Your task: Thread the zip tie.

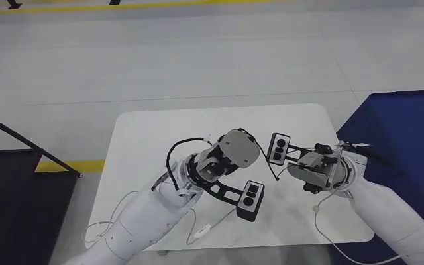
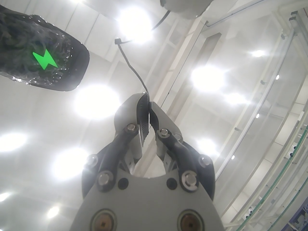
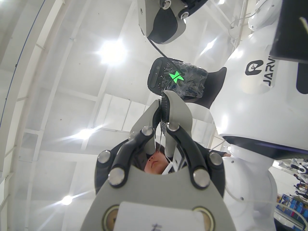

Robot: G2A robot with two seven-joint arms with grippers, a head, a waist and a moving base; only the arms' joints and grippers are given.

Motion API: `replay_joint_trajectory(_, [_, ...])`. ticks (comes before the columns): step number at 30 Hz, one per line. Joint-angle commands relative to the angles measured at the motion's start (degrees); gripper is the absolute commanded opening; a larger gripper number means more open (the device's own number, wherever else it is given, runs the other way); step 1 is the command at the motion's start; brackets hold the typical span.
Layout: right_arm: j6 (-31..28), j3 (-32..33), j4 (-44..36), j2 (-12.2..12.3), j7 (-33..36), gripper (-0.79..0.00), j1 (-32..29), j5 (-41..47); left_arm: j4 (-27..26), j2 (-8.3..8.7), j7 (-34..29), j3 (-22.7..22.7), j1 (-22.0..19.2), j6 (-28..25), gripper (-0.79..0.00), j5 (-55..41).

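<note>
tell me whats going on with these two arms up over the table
Both arms are held up above the white table. The left tool is shut on one end of a black zip tie. The strap curves away from it to the small square head, which is joined by a thin strap to the right tool. The right tool sits close by and is also shut on part of the zip tie. No closed loop shows yet.

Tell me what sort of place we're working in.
Probably a big industrial hall or test lab: high ceiling with bright round lights, wide grey floor with a yellow line, one white table.
</note>
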Motion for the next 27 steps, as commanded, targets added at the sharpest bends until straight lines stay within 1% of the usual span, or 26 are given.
replay_joint_trajectory(1, [0.1, 0.1, 0.1, -0.1, -0.1, -0.785, 0.0, -0.2, -0.1, 0.13, 0.9, -0.2, -0.2, -0.1, -0.785, 0.0])
replay_joint_trajectory(7, [0.1, 1.1, 0.5, -0.5, -0.1, -0.785, -0.2, -0.9, -1.3, 0.32, 0.8, -1.4, 0.2, 0.1, -0.785, 0.0])
replay_joint_trajectory(9, [0.5, 1.6, 0.6, -0.5, -0.5, -0.785, -0.6, -0.3, -2.3, 0.48, 1.7, -2.1, 0.1, 0.1, -0.785, 0.0])
replay_joint_trajectory(14, [3.7, 2.2, 0.6, -0.5, -3.7, -0.785, -1.4, 3.5, -5.0, 0.89, 4.6, -3.4, 0.8, 0.1, -0.785, 0.0])
replay_joint_trajectory(25, [3.7, 2.2, 0.6, -0.5, -3.7, -0.785, -1.4, 3.5, -5.0, 0.89, 4.6, -3.4, 0.8, 0.1, -0.785, 0.0])
replay_joint_trajectory(27, [3.6, 2.8, -0.3, -0.6, -4.8, -0.785, -2.1, 4.4, -5.6, 0.89, 4.2, -3.6, 1.8, -0.4, -0.785, 0.0])
